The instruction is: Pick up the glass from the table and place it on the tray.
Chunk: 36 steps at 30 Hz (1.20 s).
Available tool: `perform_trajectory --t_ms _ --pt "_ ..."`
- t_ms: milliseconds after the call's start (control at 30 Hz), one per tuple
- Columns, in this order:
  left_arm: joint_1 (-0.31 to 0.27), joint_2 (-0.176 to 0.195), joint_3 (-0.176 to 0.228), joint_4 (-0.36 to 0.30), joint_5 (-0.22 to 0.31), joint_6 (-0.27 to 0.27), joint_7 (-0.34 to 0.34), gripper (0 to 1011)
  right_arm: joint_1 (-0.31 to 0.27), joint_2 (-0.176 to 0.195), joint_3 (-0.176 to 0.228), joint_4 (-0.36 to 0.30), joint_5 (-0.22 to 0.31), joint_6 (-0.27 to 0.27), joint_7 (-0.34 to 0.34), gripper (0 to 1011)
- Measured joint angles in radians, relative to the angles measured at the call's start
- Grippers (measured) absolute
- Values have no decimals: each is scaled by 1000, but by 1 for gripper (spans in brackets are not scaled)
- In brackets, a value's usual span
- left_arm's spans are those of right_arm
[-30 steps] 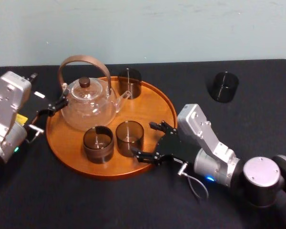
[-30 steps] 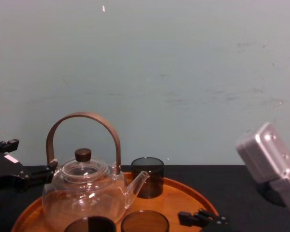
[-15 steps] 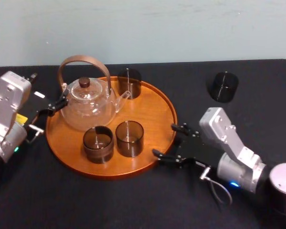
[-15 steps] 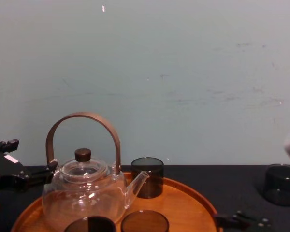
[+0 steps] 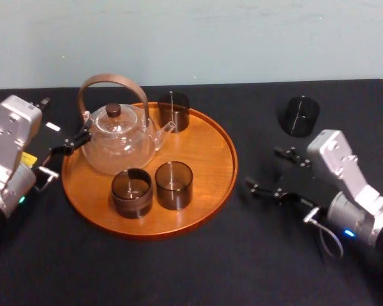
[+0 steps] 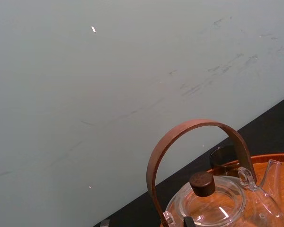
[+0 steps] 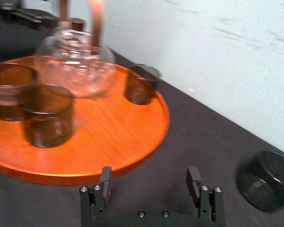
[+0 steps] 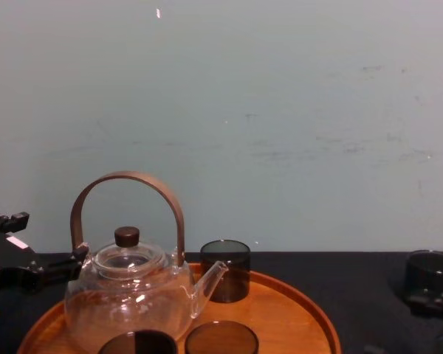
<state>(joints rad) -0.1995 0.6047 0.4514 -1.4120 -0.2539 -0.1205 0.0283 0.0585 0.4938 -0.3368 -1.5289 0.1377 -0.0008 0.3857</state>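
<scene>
Glass (image 5: pixel 299 115) stands on the desk (image 5: pixel 179 268), well apart from the tray (image 5: pixel 204 146). The right gripper (image 5: pixel 265 171) lies between them, jaws spread and empty. A low sideways approach could tip the glass. The left gripper (image 5: pixel 69 143) is parked beside the teapot (image 5: pixel 118 137).

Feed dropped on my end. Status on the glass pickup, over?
Right gripper open, empty, between tray and glass. Left gripper parked open beside teapot. Glass upright on table, off tray. Nothing blocking.

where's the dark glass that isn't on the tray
In the head view the dark smoky glass stands on the matte black table at right, beyond the open right gripper, apart from the round orange-brown wooden tray.
</scene>
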Motion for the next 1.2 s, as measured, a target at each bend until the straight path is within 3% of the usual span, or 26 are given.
perform_trajectory --t_ms 300,600,867,1200 --pt "0 0 0 0 0 0 0 1010 15 -26 86 89 56 -34 -8 1002" --pt "0 0 0 0 0 0 0 1010 56 -52 141 191 98 -48 -11 1002" --pt "0 0 0 0 0 0 0 1009 96 -65 178 272 117 -60 -18 1002" --pt "0 0 0 0 0 0 0 1010 142 -72 186 330 104 -62 -21 1003"
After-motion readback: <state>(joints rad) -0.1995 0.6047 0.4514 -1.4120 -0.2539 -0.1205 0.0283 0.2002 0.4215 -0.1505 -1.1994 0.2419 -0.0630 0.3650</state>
